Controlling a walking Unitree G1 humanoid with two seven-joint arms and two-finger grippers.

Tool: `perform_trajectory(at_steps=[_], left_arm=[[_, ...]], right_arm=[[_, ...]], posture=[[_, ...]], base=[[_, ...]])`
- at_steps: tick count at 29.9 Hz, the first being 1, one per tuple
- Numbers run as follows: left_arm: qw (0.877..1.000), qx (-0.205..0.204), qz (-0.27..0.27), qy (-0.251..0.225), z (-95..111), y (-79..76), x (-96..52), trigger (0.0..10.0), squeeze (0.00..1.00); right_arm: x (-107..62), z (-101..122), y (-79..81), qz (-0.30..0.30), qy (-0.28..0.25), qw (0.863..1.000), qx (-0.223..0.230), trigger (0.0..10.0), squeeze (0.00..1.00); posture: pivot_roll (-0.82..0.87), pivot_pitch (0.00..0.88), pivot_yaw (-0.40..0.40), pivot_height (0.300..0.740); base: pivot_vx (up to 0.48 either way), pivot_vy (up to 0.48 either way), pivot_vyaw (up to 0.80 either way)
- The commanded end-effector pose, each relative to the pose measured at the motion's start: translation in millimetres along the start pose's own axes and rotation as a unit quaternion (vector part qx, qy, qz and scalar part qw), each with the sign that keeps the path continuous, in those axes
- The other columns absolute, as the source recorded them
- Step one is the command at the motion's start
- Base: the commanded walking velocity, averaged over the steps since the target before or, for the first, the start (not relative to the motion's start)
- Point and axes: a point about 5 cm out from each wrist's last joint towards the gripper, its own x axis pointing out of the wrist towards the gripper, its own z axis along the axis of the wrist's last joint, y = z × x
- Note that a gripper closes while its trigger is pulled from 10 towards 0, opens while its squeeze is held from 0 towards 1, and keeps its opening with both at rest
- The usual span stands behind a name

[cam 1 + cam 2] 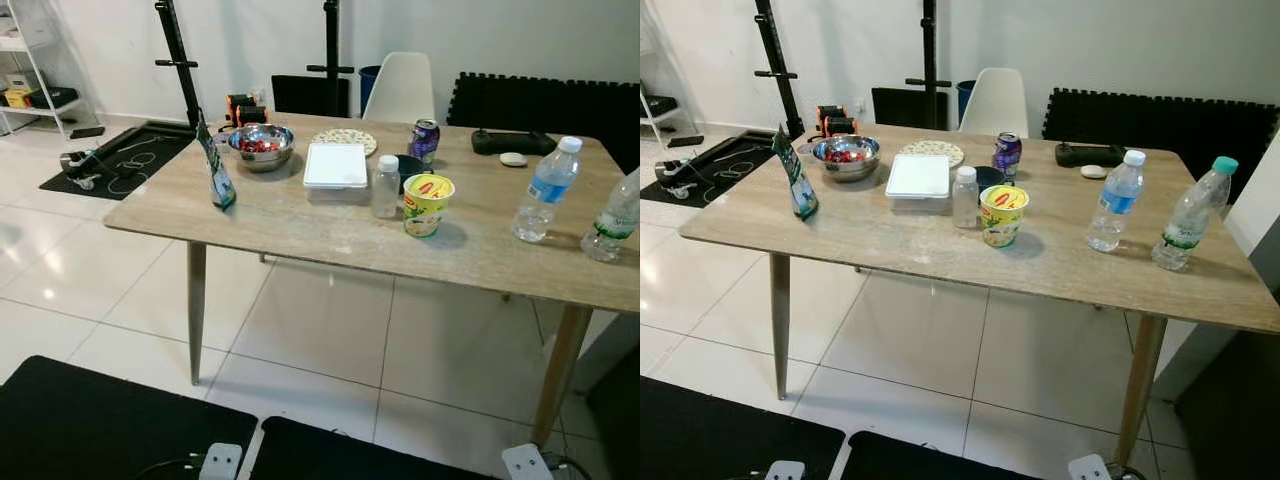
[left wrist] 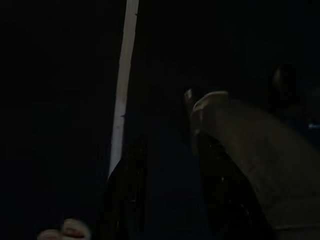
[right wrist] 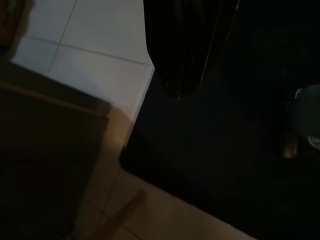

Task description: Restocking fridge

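While both arms hang idle | table [image 1: 300, 225] | bottles [image 1: 545, 190]

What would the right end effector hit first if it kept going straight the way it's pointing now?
Most likely the black floor mat. In the right wrist view the right end effector points down at that dark mat, near its edge beside the white floor tiles. Nothing seems to lie between, though depth is hard to judge in the dim picture.

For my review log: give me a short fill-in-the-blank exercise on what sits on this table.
1. The metal bowl holds ____ food.
2. The purple can stands ____ the yellow cup, farther from the camera.
3. The white container has its lid ____.
4. ____ clear water bottles stand at the table's right end.

Missing: red; behind; on; Two
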Motion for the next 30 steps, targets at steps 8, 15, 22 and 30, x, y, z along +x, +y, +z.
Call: perform_trajectory(at_steps=[8,15,22,30], left_arm=[[0.998,0.05,0.038,0.002,0,25.7,-4.6,10.0,0.0],[0.991,-0.042,0.124,-0.023,8,88.3,-22.0,10.0,0.0],[0.998,0.015,0.016,-0.05,32,17.5,-1.2,10.0,0.0],[0.999,0.011,-0.019,-0.041,23,-5.8,2.1,10.0,0.0]], right_arm=[[-5.5,-36,-28.9,-0.053,0.065,0.993,0.085,10.0,0.0],[0.5,-3,-58.2,-0.09,0.01,0.987,0.134,10.0,0.0],[2.2,40,18.4,0.067,-0.057,0.989,0.117,10.0,0.0],[-1.4,13,28.3,0.084,-0.016,0.991,0.103,10.0,0.0]], posture=[[-0.03,0.0,-0.022,0.74],[-0.03,0.0,-0.006,0.74],[-0.04,0.0,0.0,0.74],[-0.04,0.0,-0.011,0.74]], base=[[0.0,0.0,0.0],[0.0,0.0,0.0],[0.0,0.0,0.0],[0.0,0.0,0.0]])
